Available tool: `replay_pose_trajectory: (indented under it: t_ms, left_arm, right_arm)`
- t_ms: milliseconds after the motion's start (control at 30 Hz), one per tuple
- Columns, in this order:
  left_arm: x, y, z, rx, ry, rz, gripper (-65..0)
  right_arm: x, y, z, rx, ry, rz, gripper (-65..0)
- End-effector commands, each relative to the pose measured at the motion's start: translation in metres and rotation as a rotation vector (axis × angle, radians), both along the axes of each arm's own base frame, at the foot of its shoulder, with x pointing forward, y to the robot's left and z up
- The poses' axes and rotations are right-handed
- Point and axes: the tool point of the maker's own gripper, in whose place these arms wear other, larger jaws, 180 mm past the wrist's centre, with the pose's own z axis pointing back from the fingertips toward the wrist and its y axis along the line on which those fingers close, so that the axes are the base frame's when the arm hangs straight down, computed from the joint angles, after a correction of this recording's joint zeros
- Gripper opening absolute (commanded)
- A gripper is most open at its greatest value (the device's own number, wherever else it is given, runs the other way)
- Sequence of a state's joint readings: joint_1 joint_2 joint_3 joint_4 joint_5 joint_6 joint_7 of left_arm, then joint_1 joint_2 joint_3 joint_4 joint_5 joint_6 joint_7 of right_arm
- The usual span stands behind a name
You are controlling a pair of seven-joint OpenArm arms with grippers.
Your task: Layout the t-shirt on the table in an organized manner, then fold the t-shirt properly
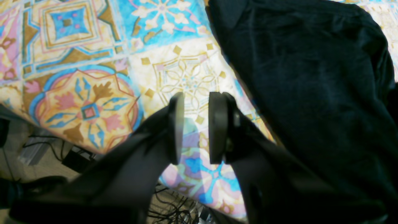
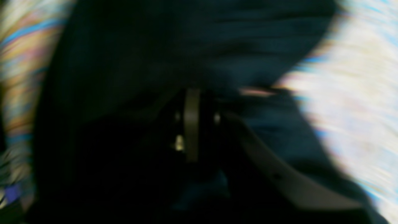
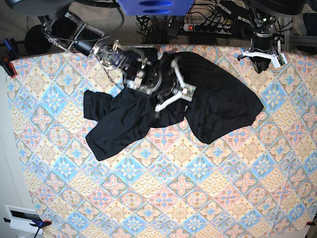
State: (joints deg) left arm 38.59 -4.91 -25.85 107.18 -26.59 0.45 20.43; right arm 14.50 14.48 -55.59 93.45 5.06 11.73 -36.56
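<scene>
The black t-shirt point(image 3: 198, 106) lies crumpled across the upper middle of the patterned table point(image 3: 163, 188), with one part spread to the left and a bigger lump to the right. My right gripper point(image 3: 173, 94) hangs over the shirt's middle. In its blurred wrist view, dark t-shirt point(image 2: 186, 46) fabric surrounds the right gripper point(image 2: 199, 124), and I cannot make out a gap or a hold. Near the table's far right edge my left gripper point(image 3: 262, 54) stays off the cloth. Close up, the left gripper point(image 1: 196, 127) is open with only table point(image 1: 186, 77) showing between its fingers, and the t-shirt point(image 1: 311, 87) is beside it.
A power strip and cables point(image 3: 208, 22) lie beyond the table's far edge. Clamps point(image 3: 7, 62) hold the cloth at the left side. In the left wrist view the table edge point(image 1: 93, 149) drops to floor and cables point(image 1: 168, 211). A white box point(image 3: 20, 218) sits at the bottom left.
</scene>
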Motion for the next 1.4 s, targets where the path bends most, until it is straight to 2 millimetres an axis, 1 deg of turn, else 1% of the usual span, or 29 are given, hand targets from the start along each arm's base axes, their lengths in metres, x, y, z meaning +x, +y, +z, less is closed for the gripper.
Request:
replay_pose_trajectory:
  t_ms: [0, 67, 100, 233, 400, 467, 567, 600, 733, 833, 900, 1000, 1133, 1233, 1300, 1367]
  left_arm:
    - [0.003, 0.003, 0.009, 0.022, -0.027, -0.007, -51.5]
    - [0.003, 0.003, 0.009, 0.021, -0.027, -0.008, -51.5]
    - [0.003, 0.003, 0.009, 0.021, -0.027, -0.008, -51.5]
    - [0.003, 0.003, 0.009, 0.021, -0.026, -0.008, -51.5]
    - [0.003, 0.003, 0.008, 0.023, -0.025, -0.009, -51.5]
    - [0.003, 0.003, 0.008, 0.023, -0.025, -0.009, -51.5]
    - [0.002, 0.003, 0.008, 0.022, -0.025, -0.008, -51.5]
    - [0.002, 0.003, 0.008, 0.022, -0.023, -0.008, -51.5]
    - [0.001, 0.003, 0.007, 0.02, -0.019, -0.006, -51.5]
    - [-0.004, 0.003, 0.005, 0.02, -0.008, -0.006, -51.5]
    - [-0.004, 0.003, 0.005, 0.02, -0.007, -0.005, -51.5]
    - [-0.004, 0.003, 0.005, 0.019, -0.007, -0.007, -51.5]
    - [-0.003, 0.003, 0.005, 0.018, -0.01, -0.006, -51.5]
    - [-0.003, 0.002, 0.005, 0.017, -0.01, -0.007, -51.5]
    - [-0.003, 0.002, 0.005, 0.017, -0.008, -0.007, -51.5]
    - [-0.003, 0.002, 0.005, 0.017, -0.008, -0.007, -51.5]
  right_arm:
    - [0.007, 0.004, 0.014, 0.036, -0.02, -0.005, -57.1]
    - [0.016, 0.007, 0.024, 0.057, -0.037, -0.021, -54.7]
    - [0.018, 0.016, 0.032, 0.08, -0.047, -0.018, -53.8]
    - [0.017, 0.05, 0.046, 0.148, -0.038, -0.002, -50.7]
    - [0.024, 0.093, 0.053, 0.189, -0.005, 0.002, -46.9]
    - [0.033, 0.107, 0.054, 0.181, -0.001, 0.007, -44.2]
    - [0.048, 0.12, 0.052, 0.158, 0.008, -0.001, -40.2]
    - [0.052, 0.121, 0.047, 0.142, 0.014, -0.004, -39.1]
    - [0.086, 0.108, 0.036, 0.072, 0.008, -0.04, -36.0]
    - [0.105, 0.101, 0.031, 0.13, 0.101, -0.1, -35.4]
    - [0.124, 0.086, 0.024, 0.193, 0.204, -0.201, -35.4]
    - [0.145, 0.069, 0.018, 0.297, 0.336, -0.334, -35.4]
    - [0.151, 0.062, 0.013, 0.344, 0.421, -0.398, -35.4]
    - [0.148, 0.057, 0.002, 0.351, 0.478, -0.432, -35.4]
    - [0.148, 0.05, -0.008, 0.339, 0.521, -0.466, -35.4]
    - [0.149, 0.044, -0.014, 0.334, 0.547, -0.491, -35.4]
